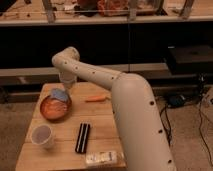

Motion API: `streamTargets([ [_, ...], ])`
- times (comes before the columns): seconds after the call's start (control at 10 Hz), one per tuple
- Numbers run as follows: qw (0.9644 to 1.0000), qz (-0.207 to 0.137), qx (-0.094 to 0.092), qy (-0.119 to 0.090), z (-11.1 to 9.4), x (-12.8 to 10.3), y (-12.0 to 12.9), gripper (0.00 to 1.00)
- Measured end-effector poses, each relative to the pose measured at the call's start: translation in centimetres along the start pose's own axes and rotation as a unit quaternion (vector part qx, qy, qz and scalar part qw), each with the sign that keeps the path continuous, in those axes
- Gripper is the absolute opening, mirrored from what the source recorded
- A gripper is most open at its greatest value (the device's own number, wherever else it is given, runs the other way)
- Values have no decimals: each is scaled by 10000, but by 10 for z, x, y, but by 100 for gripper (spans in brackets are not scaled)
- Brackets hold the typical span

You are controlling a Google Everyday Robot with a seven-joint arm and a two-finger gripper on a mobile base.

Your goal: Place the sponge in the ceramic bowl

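Observation:
The ceramic bowl (52, 111), wide, shallow and orange-red, sits at the left of the wooden table (100, 120). The small pale blue-grey sponge (59, 94) is at the bowl's far rim, over its inside. My gripper (65, 86) hangs straight down from the white arm, right above and just behind the sponge. I cannot make out whether the sponge rests in the bowl or is still held.
A white cup (42, 136) stands at the front left. A black flat bar (83, 137) lies in the middle, a white wrapped packet (104, 158) at the front edge and an orange carrot-like piece (96, 98) behind. Dark shelving stands behind the table.

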Motion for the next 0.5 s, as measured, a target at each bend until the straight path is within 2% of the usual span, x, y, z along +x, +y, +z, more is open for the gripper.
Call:
streamTargets([
  [0.5,10000,-46,22,-5,3,-2,-3,0],
])
